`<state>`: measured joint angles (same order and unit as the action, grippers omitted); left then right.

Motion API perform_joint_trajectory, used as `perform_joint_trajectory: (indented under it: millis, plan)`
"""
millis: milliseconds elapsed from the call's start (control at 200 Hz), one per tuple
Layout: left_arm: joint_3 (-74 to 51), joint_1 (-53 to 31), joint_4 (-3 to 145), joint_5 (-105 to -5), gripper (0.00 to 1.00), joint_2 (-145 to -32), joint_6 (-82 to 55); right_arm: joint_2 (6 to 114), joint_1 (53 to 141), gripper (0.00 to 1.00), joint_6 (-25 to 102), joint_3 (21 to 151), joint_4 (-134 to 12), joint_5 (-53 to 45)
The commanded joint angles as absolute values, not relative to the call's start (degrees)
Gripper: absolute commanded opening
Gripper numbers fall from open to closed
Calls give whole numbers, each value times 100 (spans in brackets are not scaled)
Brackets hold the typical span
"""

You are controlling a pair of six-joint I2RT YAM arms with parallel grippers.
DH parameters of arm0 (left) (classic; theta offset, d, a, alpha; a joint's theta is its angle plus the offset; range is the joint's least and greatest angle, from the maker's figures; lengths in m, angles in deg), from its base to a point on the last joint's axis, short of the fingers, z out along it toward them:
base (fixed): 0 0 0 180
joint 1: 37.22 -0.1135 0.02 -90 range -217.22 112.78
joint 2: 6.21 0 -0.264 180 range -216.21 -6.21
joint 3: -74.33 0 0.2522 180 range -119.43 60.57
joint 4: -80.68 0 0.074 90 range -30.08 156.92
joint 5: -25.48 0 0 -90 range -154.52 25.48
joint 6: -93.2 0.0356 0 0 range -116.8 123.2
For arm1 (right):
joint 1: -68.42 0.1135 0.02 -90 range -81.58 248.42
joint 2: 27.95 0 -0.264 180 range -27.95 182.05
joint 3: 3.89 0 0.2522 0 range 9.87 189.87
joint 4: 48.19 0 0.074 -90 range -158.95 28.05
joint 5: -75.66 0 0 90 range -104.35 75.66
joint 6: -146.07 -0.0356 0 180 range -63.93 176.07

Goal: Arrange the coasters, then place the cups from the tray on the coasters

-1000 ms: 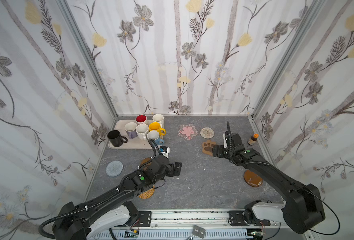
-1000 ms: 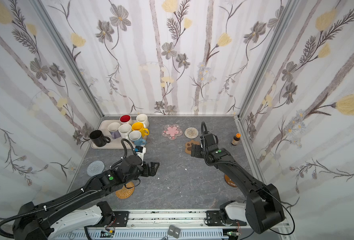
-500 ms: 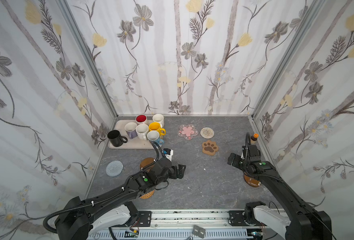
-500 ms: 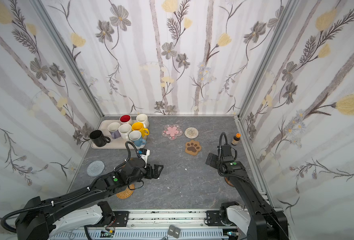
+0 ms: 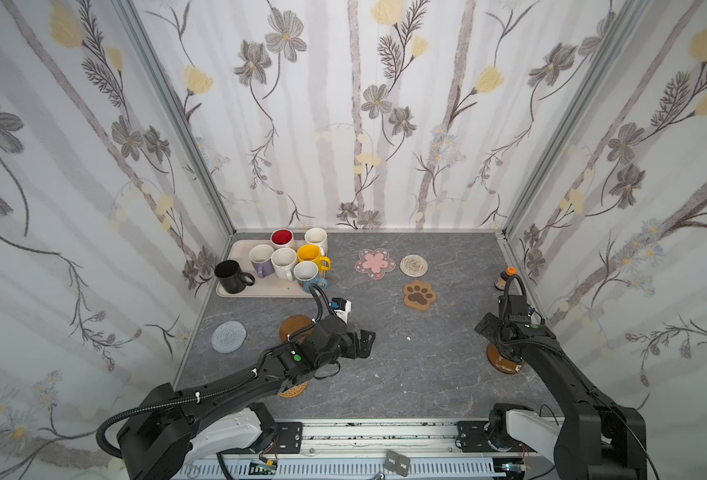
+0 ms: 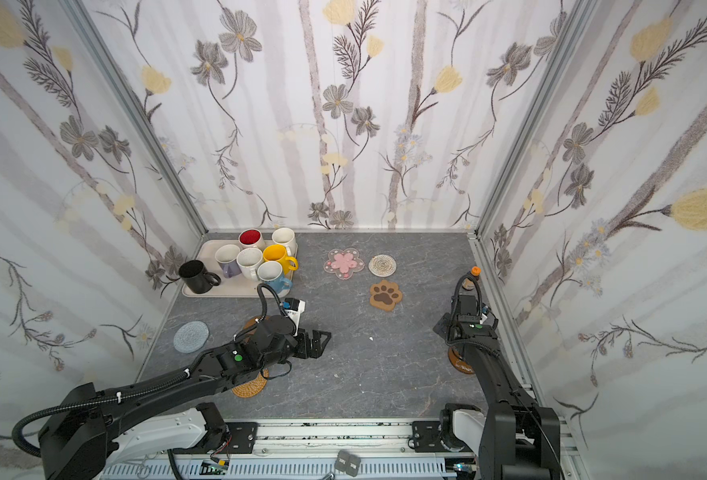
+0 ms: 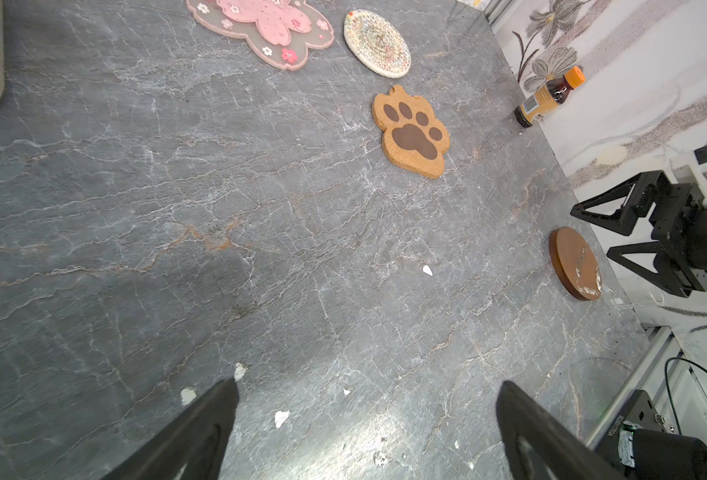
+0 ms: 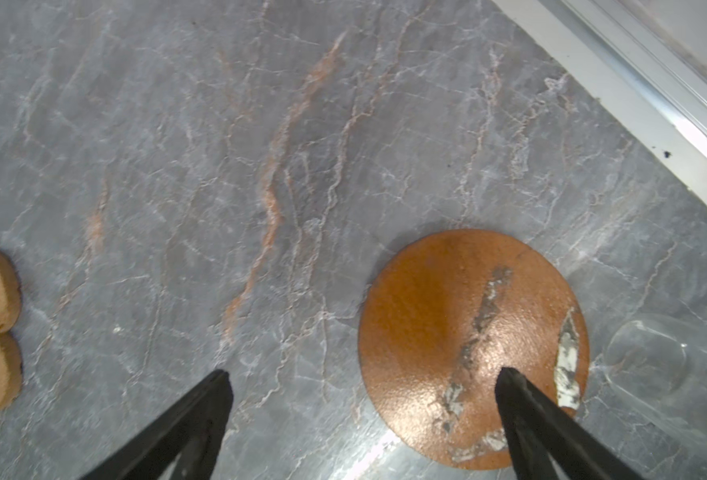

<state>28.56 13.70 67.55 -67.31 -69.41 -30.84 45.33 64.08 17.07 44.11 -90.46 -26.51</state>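
Hovering right gripper [image 8: 364,372] over the scuffed wooden disc coaster [image 8: 447,324] near the right wall [image 5: 617,266], we had jaws spread wide, nothing held; likely lining up its pick. Right arm [image 5: 559,374] was folded back, wrist pitched down. Left gripper [image 7: 368,382] also wide, empty, arm stretched low over the table [image 5: 418,374]. Mugs [image 5: 284,262] sat on the tray [image 5: 268,287], waiting on layout.
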Motion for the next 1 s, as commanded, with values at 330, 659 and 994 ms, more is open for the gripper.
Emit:
perform_joint_trajectory:
  millis: [330,659,994]
  plan:
    - [2821,1368,6912,-6646,100,-6924,-3091,5025,5919,100,1679,4109,-8055,-2111]
    - [2763,1368,6851,-6673,100,-6931,-3135,5340,5928,100,1882,3986,-7594,-1405]
    - [2695,1367,6789,-6722,100,-6939,-3074,5232,5972,100,1837,4181,-7728,-1636]
